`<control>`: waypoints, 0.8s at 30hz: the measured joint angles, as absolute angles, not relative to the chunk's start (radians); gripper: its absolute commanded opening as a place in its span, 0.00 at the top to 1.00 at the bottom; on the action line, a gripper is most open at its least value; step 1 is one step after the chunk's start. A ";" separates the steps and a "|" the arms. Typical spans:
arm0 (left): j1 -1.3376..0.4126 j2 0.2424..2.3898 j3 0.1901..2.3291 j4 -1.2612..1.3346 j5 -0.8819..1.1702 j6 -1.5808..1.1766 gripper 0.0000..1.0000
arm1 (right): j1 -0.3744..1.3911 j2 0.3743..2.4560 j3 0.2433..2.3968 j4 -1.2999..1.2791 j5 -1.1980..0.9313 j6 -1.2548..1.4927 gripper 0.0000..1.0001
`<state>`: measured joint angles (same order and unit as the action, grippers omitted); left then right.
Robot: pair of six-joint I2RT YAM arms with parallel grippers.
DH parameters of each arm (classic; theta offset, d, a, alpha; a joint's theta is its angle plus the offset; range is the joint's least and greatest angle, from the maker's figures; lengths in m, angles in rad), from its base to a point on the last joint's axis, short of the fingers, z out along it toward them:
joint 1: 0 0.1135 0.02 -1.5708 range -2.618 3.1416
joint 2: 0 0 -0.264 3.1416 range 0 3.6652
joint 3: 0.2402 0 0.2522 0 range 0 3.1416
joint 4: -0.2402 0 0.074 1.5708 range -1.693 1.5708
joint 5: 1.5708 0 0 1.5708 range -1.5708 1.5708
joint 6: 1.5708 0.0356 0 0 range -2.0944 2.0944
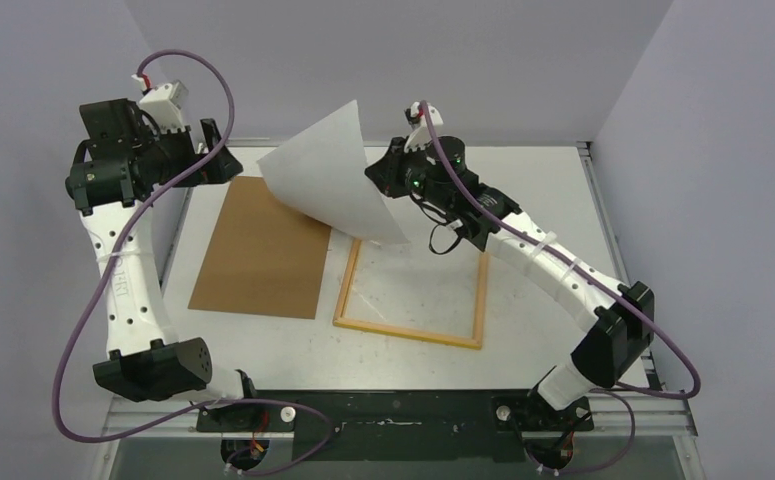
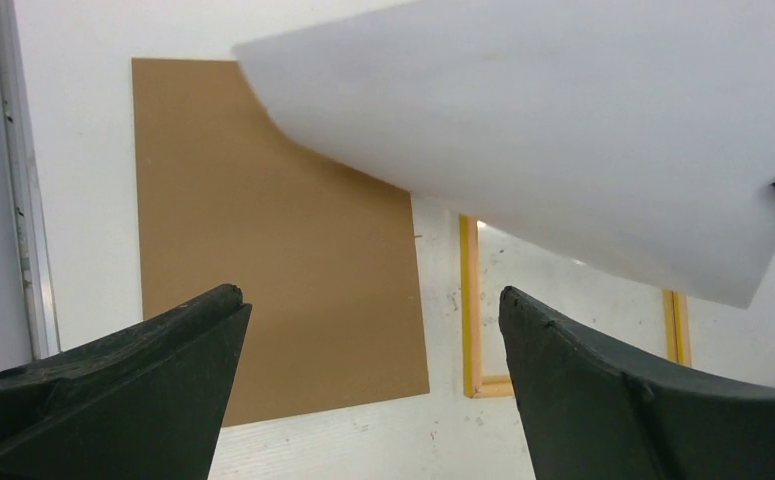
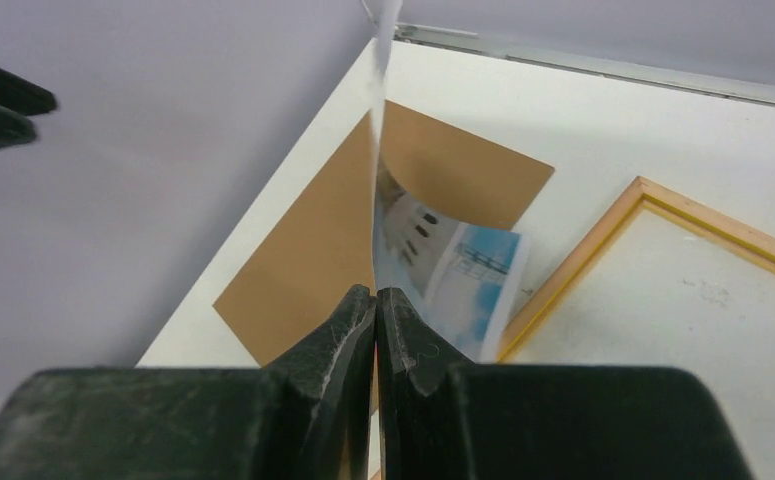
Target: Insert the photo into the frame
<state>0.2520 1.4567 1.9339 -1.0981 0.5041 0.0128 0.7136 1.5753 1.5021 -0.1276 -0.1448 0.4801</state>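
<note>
The photo (image 1: pixel 328 170) hangs in the air over the back of the table, curled, with its white reverse up. My right gripper (image 1: pixel 388 172) is shut on its right edge. In the right wrist view the shut gripper (image 3: pixel 375 293) pinches the sheet edge-on, and the photo's (image 3: pixel 453 270) printed side of building and blue sky faces the table. The frame (image 1: pixel 408 332) lies flat below with its pale wood back up, and the photo's lower corner hangs over its far left corner. My left gripper (image 1: pixel 218 150) is open, left of the photo and apart from it. Nothing sits between its fingers (image 2: pixel 368 296).
A brown backing panel (image 1: pixel 263 245) lies flat to the left of the frame (image 2: pixel 470 300), a narrow strip of table between them. The table's raised metal edge (image 2: pixel 25 200) runs along the left side. Grey walls close in the back and sides.
</note>
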 measured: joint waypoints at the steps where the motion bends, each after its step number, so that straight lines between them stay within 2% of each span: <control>1: 0.252 1.452 1.912 -1.093 0.504 0.015 0.04 | 0.714 1.562 1.502 -0.134 -0.149 0.492 0.95; 6: 0.252 1.451 1.829 -1.087 0.501 0.022 0.04 | 0.693 1.469 1.471 -0.120 -0.162 0.562 0.95; 12: 0.252 1.449 1.818 -1.067 0.502 0.023 0.04 | 0.559 1.318 1.373 -0.096 -0.096 0.643 0.95; 18: 0.250 1.440 1.760 -1.039 0.505 0.023 0.04 | 0.455 1.147 1.134 -0.084 0.028 0.743 0.95; 24: 0.247 1.439 1.723 -1.033 0.507 0.023 0.04 | 0.431 1.019 0.929 -0.102 0.158 0.833 0.95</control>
<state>0.2474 1.4387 1.7226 -1.0332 0.5072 0.0231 0.4313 1.0191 0.9295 -0.1020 0.1581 0.8330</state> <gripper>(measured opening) 0.963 0.059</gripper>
